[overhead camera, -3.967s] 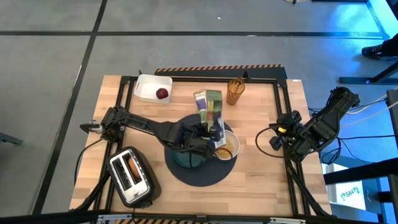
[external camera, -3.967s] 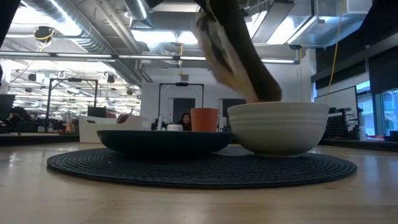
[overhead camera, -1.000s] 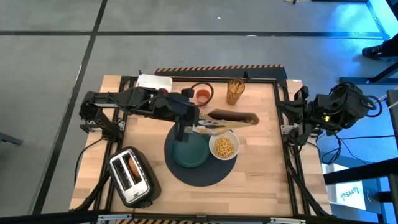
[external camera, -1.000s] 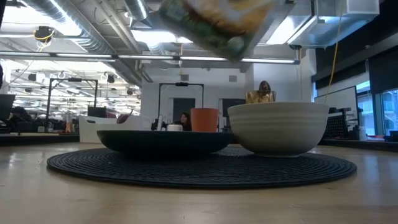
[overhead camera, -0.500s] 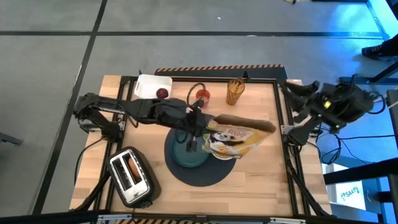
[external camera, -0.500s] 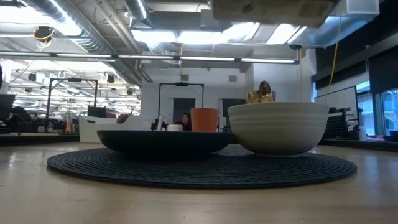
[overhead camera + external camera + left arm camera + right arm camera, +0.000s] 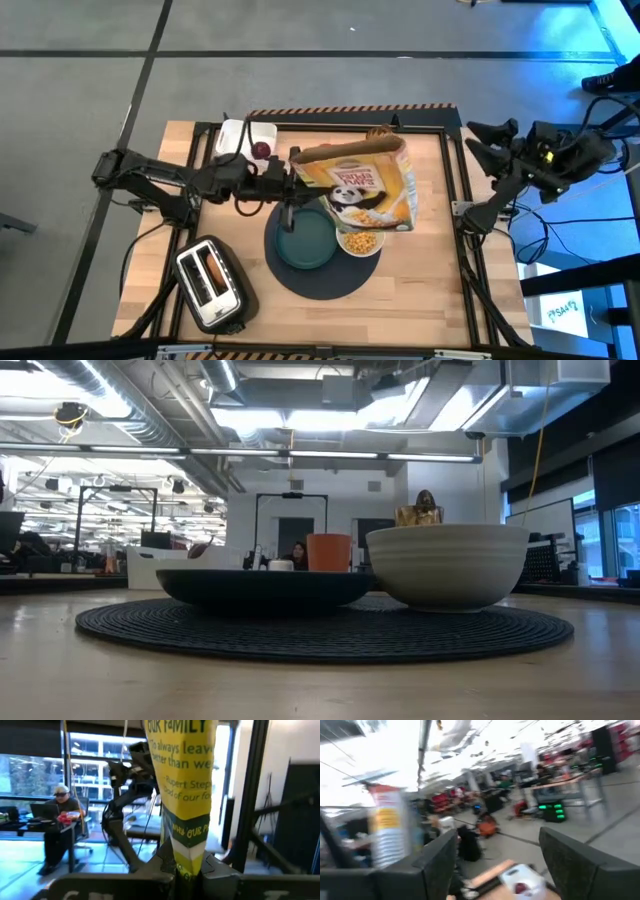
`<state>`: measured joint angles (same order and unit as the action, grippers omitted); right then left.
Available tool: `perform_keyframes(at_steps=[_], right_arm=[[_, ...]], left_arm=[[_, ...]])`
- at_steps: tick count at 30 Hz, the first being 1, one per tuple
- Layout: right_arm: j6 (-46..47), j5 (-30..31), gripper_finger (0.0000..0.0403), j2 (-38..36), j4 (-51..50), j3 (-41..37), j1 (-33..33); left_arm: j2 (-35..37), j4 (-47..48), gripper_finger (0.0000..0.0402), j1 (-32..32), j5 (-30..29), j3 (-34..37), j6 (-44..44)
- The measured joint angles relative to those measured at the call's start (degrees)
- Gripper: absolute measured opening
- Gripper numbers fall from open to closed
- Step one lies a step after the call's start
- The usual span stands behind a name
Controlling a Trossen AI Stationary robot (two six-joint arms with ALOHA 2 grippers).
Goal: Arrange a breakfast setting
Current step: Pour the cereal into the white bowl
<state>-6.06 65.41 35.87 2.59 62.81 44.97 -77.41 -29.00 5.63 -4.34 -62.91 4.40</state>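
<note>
Wooden table [image 7: 420,270]: mat [image 7: 330,280], toaster [image 7: 211,281]

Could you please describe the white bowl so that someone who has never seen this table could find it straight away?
Start at the large round dark-grey mat in the middle of the wooden table. Two dishes sit on it: a teal plate and, beside it on the right arm's side, the white bowl. Only the bowl holds yellow cereal pieces.
</note>
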Motion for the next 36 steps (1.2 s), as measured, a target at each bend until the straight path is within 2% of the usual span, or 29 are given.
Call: perform_keyframes(at_steps=[5,10,14,23,27,31,33,36], right_arm=[[2.23,-1.56,0.0278,4.72,0.93,-0.17,-0.01],[3.64,-3.73,0.0278,8.41,0.73,-0.22,-2.96],[8.68,-11.79,0.0278,10.44,0.67,-0.22,-8.20],[18.01,-26.90,0.0278,15.65,-5.16,-0.19,-21.28],[19.66,-38.27,0.0275,17.98,-5.68,-0.17,-26.42],[21.42,-47.92,0.0252,19.27,-5.91,-0.20,-29.55],[22.25,-50.70,0.0240,19.31,-5.88,-0.17,-30.81],[22.51,-51.14,0.0229,19.30,-6.58,-0.17,-31.28]], left_arm=[[0.02,-2.38,0.0000,-0.27,-1.37,2.85,2.71],[0.22,0.64,0.0000,-3.37,1.27,2.77,1.94],[-0.13,6.86,0.0000,-6.69,6.11,2.96,1.43],[0.09,8.73,0.0000,-9.55,14.83,2.89,-1.04],[0.11,12.09,0.0000,-10.85,15.52,2.83,-2.69],[0.11,13.50,0.0000,-12.14,16.38,2.83,-3.50],[0.11,13.31,0.0000,-12.70,16.46,2.83,-3.40],[0.08,13.41,0.0000,-13.27,16.26,2.83,-3.30]])
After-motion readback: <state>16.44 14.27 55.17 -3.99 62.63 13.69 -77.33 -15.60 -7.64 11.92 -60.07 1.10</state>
